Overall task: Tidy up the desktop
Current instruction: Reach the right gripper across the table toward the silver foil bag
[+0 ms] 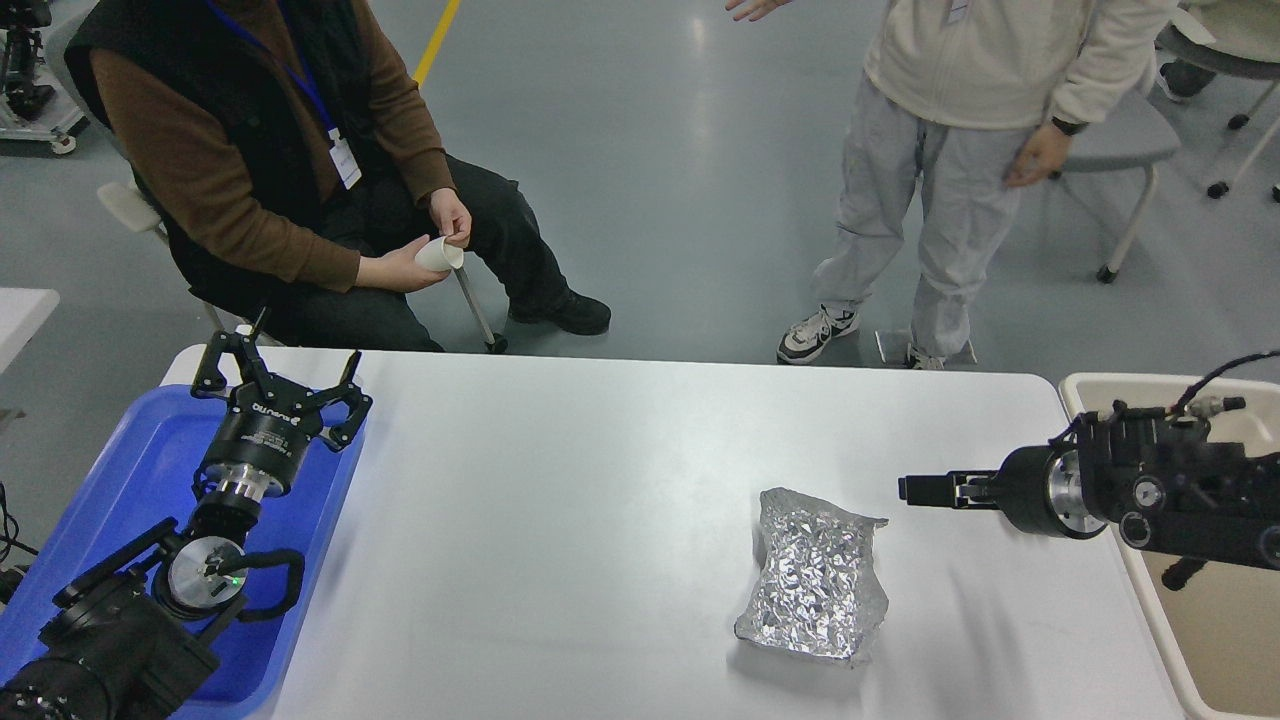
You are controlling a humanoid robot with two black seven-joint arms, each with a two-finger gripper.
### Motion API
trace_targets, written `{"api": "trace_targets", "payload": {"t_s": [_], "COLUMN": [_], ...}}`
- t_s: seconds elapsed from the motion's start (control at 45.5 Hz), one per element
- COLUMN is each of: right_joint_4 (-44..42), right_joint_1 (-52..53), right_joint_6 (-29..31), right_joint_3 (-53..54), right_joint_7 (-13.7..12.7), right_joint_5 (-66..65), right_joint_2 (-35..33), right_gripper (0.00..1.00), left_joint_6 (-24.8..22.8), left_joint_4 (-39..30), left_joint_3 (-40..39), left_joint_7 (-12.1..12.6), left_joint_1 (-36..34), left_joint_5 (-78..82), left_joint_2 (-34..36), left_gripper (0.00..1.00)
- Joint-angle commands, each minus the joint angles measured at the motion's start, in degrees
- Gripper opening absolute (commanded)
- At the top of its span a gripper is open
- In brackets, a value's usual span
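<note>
The white desktop [560,500] carries a crumpled sheet of silver foil [815,590] right of centre. My right gripper [915,490] reaches in from the right, low over the desktop, above and to the right of the foil and apart from it. It is seen side-on as one dark bar, so its fingers cannot be told apart. The small brown paper ball seen earlier is hidden behind my right arm. My left gripper [280,385] is open and empty above the far right corner of the blue tray [130,470].
A beige bin [1220,640] stands off the desktop's right edge, under my right arm. A seated person holding a white cup [440,255] and a standing person [960,150] are just beyond the far edge.
</note>
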Motion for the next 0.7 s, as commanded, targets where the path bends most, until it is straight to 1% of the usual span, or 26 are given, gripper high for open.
{"api": "trace_targets", "payload": {"t_s": [0.0, 0.682], "right_joint_4": [-3.67, -3.24], "right_joint_1": [-4.57, -8.62], "right_joint_6": [-2.11, -2.55], "right_joint_3": [-0.61, -0.53], "right_joint_7": [-0.72, -0.63], "right_joint_5": [0.11, -0.59], "right_joint_2": [7.81, 8.16], "right_gripper": [1.0, 1.0], "left_joint_6": [0.0, 0.0], "left_joint_4": [0.0, 0.0], "left_joint_3": [-0.03, -0.03], "left_joint_7": [0.0, 0.0], "left_joint_1": [0.0, 0.0], "left_joint_5": [0.0, 0.0], "left_joint_2": [0.06, 0.06], "left_gripper": [1.0, 1.0]}}
